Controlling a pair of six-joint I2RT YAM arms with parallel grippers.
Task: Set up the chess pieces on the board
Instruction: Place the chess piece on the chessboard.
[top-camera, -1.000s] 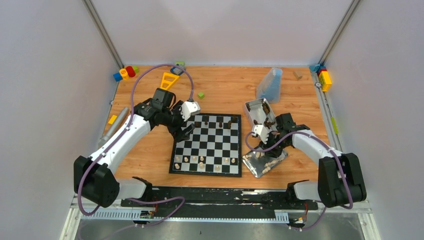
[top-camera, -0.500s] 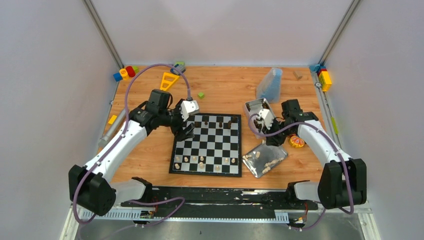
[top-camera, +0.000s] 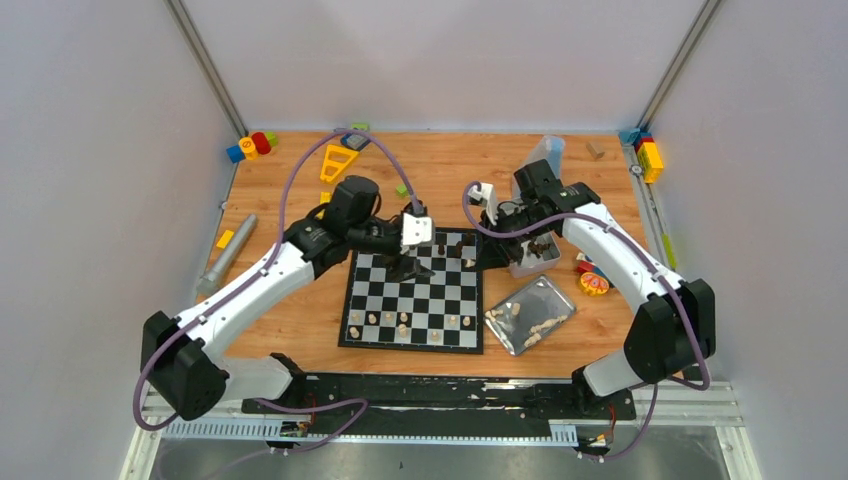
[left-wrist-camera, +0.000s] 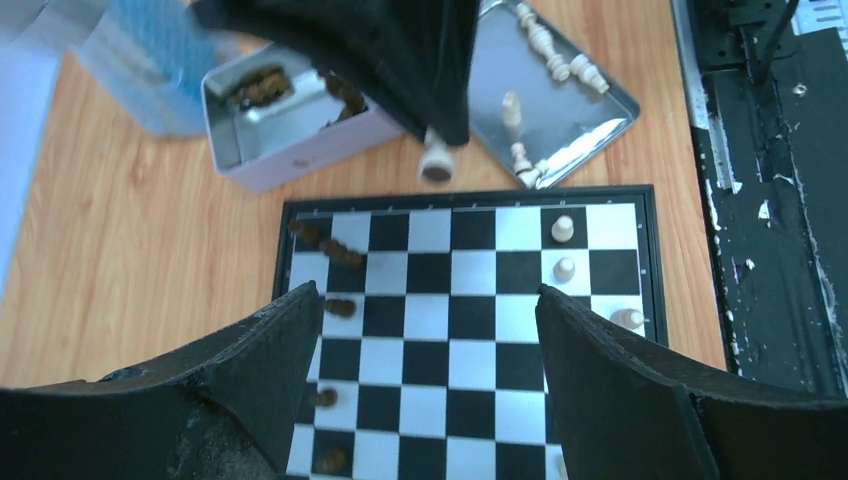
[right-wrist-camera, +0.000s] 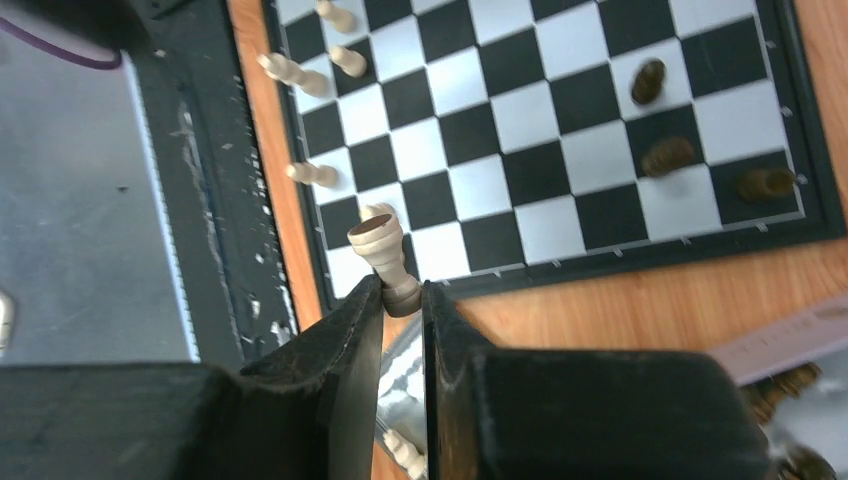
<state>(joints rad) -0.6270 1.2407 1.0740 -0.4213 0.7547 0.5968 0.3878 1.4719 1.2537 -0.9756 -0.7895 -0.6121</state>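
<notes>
The board (top-camera: 430, 297) lies mid-table, with cream chess pieces (top-camera: 401, 322) along its near rows and dark ones (top-camera: 441, 248) along the far rows. My left gripper (top-camera: 407, 264) hovers open and empty over the board's far middle; in the left wrist view (left-wrist-camera: 425, 310) squares and a few dark pieces lie between its fingers. My right gripper (top-camera: 488, 248) hangs just off the board's right edge, shut on a cream piece (right-wrist-camera: 385, 262). It holds the piece by its top at the fingertips (right-wrist-camera: 402, 290). The held piece also shows in the left wrist view (left-wrist-camera: 436, 160).
A deep tin (top-camera: 523, 268) of dark pieces stands right of the board. A flat metal tray (top-camera: 552, 295) with cream pieces lies nearer. A blue container (top-camera: 543, 160), toy blocks (top-camera: 250, 147), a yellow triangle (top-camera: 338, 162), a green cube (top-camera: 401, 190) and a grey cylinder (top-camera: 228, 255) lie around.
My right gripper rose from the flat tray and swung left and farther, to the board's right edge, now holding a cream piece. My left gripper moved right from the board's far-left corner.
</notes>
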